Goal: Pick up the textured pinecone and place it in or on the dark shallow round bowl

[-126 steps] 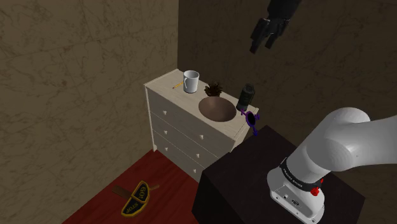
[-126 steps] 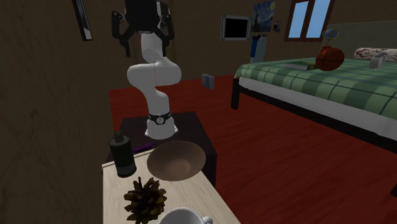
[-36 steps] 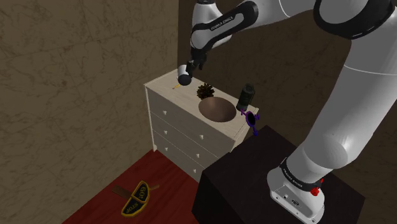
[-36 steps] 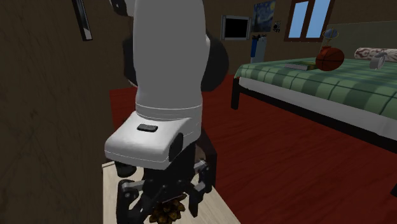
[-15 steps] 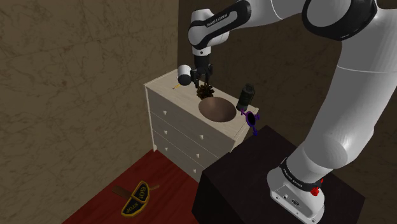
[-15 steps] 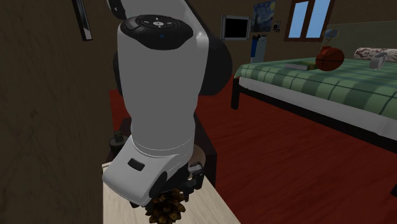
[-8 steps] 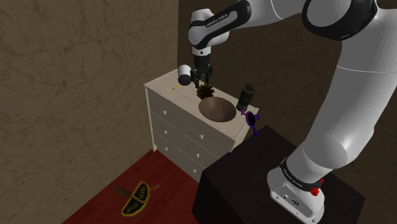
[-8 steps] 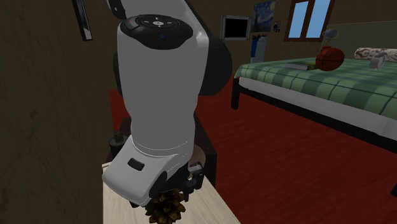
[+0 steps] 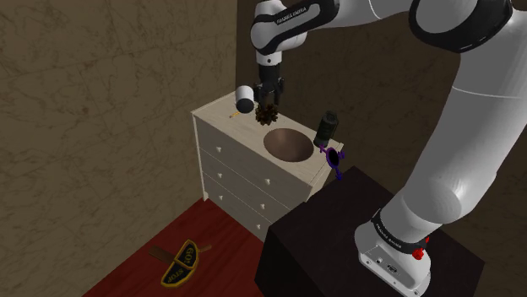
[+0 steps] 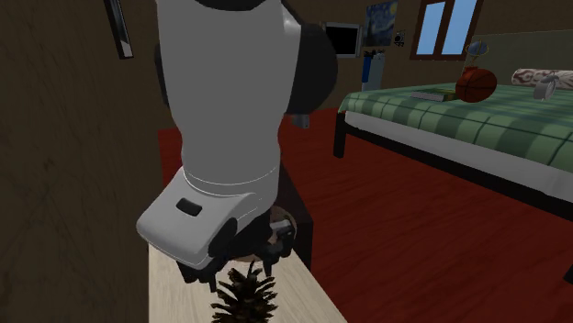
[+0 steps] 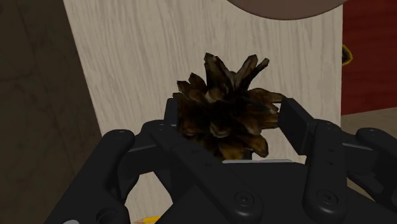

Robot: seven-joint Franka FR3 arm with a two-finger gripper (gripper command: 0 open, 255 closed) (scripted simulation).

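The brown, scaly pinecone (image 9: 265,113) hangs just above the pale dresser top (image 9: 221,112), clasped in my black gripper (image 9: 268,103), which is shut on it. In the wrist view the pinecone (image 11: 222,108) sits between both fingers (image 11: 296,123), over the wooden top. The second exterior view has the pinecone (image 10: 243,295) dangling under the gripper (image 10: 241,268). The dark, shallow round bowl (image 9: 288,144) rests on the dresser beside the pinecone, toward the stand; its rim (image 11: 286,7) lies beyond the cone in the wrist view.
A white mug (image 9: 244,94) lies on its side beside the gripper on the dresser. A dark bottle (image 9: 326,127) and a purple object (image 9: 334,159) sit at the dresser's near end. My dark stand (image 9: 338,228) adjoins it. A yellow-black item (image 9: 180,261) lies on the red floor.
The gripper has risen a little with the pinecone in it, so the cone has come off the dresser top and now hangs free.
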